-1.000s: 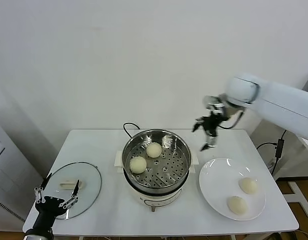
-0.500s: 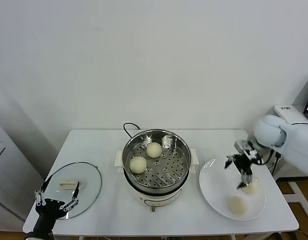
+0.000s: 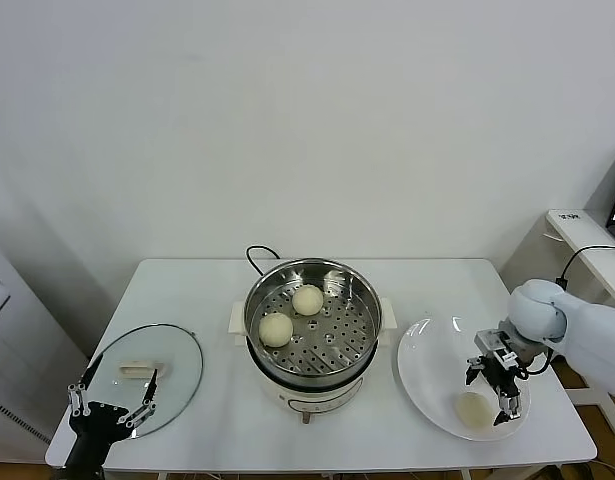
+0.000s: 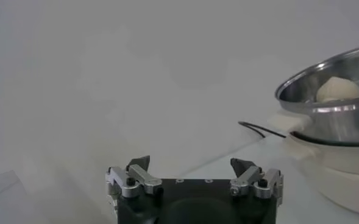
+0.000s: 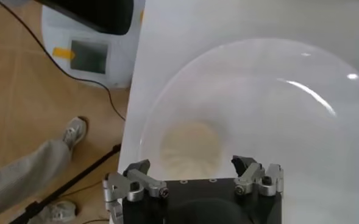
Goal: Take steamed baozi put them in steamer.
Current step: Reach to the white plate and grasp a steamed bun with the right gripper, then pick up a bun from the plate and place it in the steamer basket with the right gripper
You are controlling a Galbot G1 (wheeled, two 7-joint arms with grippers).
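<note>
The left gripper (image 3: 112, 410) sits parked at the table's near left corner, its claws spread and holding nothing, just in front of the round glass lid (image 3: 147, 368) with its white handle.

On the near right, the right gripper (image 3: 495, 397) hangs low over the white plate (image 3: 427, 360), claws released and spread. 1 steamed baozi (image 3: 472, 408) is plainly visible on the plate's near side, just beside the gripper's tips. In the right wrist view a pale bun (image 5: 188, 146) lies on the plate just beyond the spread fingers (image 5: 133, 179), not gripped.

Farther back, in the middle of the white table (image 3: 187, 290), stands the steamer (image 3: 365, 345) on its cream base. 2 baozi (image 3: 276, 329) (image 3: 307, 299) rest on its perforated tray, near each other toward the left side. A black cord (image 3: 255, 255) loops out behind the pot.
</note>
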